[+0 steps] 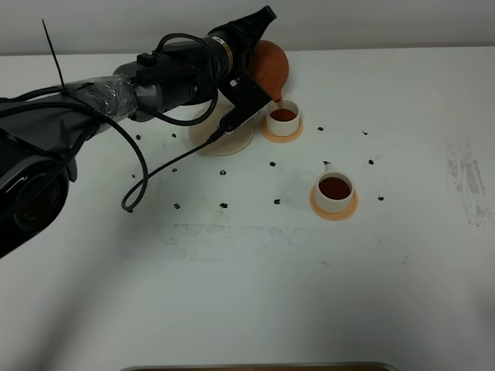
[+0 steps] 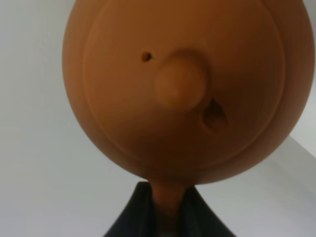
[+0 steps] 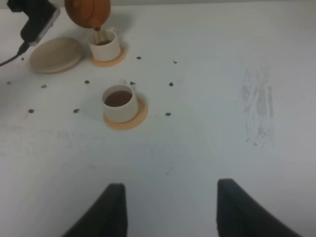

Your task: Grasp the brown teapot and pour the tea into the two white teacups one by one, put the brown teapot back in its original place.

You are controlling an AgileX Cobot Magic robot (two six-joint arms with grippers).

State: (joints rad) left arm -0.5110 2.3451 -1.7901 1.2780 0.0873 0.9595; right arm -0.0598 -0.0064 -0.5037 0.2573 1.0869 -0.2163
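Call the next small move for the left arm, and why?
Probably tip the brown teapot back upright to stop the pour. The left gripper holds it tilted, spout over the far teacup, which already shows tea. The near teacup is full too, and the beige saucer sits empty beside, ready for the return.

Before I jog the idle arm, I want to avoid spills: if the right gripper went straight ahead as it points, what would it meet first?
Probably the nearer white teacup, full of tea on its orange coaster; depth is uncertain.
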